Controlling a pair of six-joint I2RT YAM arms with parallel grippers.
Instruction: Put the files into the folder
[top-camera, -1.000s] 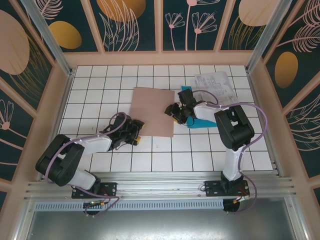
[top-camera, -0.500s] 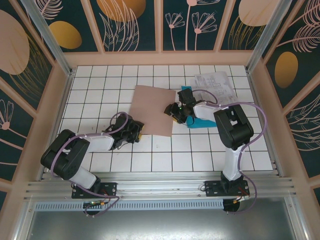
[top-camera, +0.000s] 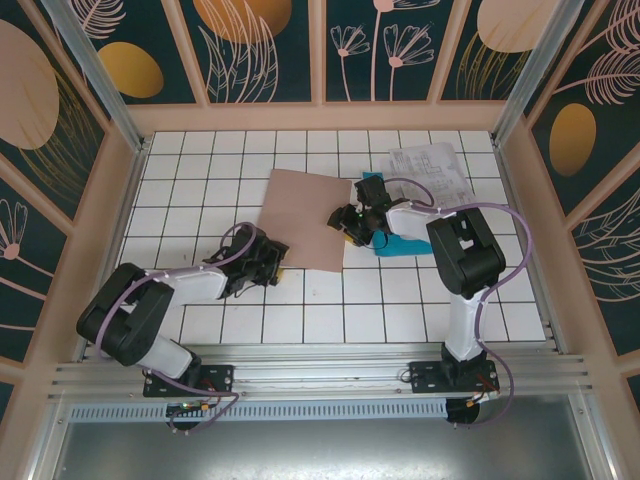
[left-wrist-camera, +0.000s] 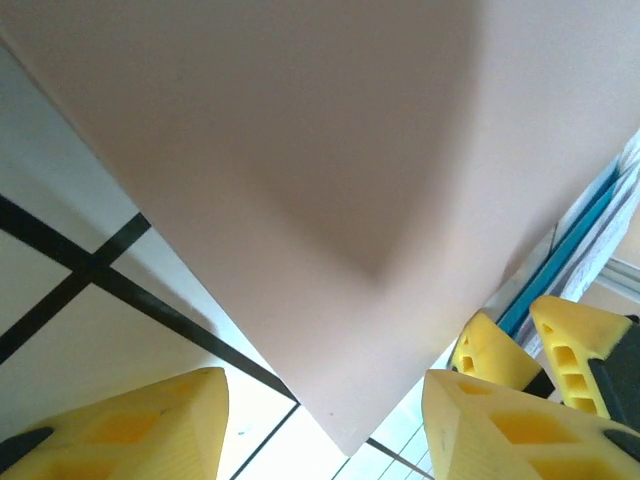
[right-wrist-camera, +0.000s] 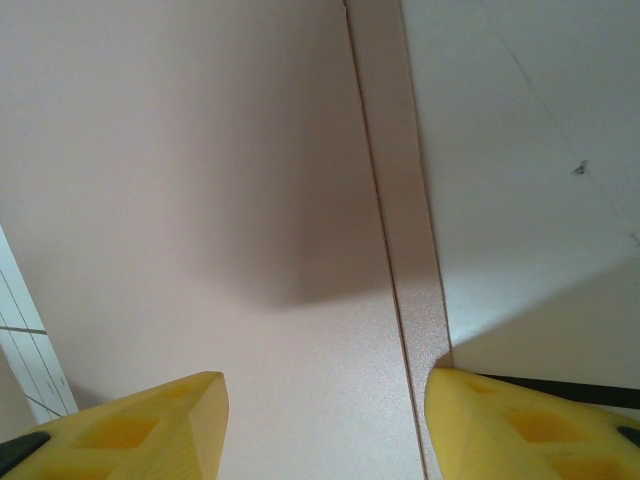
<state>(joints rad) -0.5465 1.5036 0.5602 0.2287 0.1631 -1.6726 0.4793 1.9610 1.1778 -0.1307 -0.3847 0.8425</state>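
1. Grippers: the left gripper (top-camera: 273, 262) sits low over the table at the folder's near-left corner. In the left wrist view its yellow fingers (left-wrist-camera: 135, 425) stand apart, with that corner of the card between them and nothing clamped.
2. The right gripper (top-camera: 348, 222) is at the folder's right edge, about halfway along it. In the right wrist view its fingers (right-wrist-camera: 135, 420) are likewise spread wide over the card and grip nothing.
3. The folder (top-camera: 305, 215) is pinkish-brown card lying flat and closed near the middle of the table, turned slightly askew to the tile lines. The right wrist view shows a thin seam running up its surface (right-wrist-camera: 200, 200), with a pale surface (right-wrist-camera: 520, 150) to the right; whether that is tile or paper cannot be told.
4. The cyan-blue sheet (top-camera: 405, 245) lies flat just right of the folder and is partly covered by the right arm.
5. The white printed sheets (top-camera: 432, 172) lie at the far right, beside the cyan-blue sheet.
6. The table (top-camera: 200, 200) has white tiles with dark grout.
7. The walls (top-camera: 260, 50) are dark teal panels with leaf and flower motifs.
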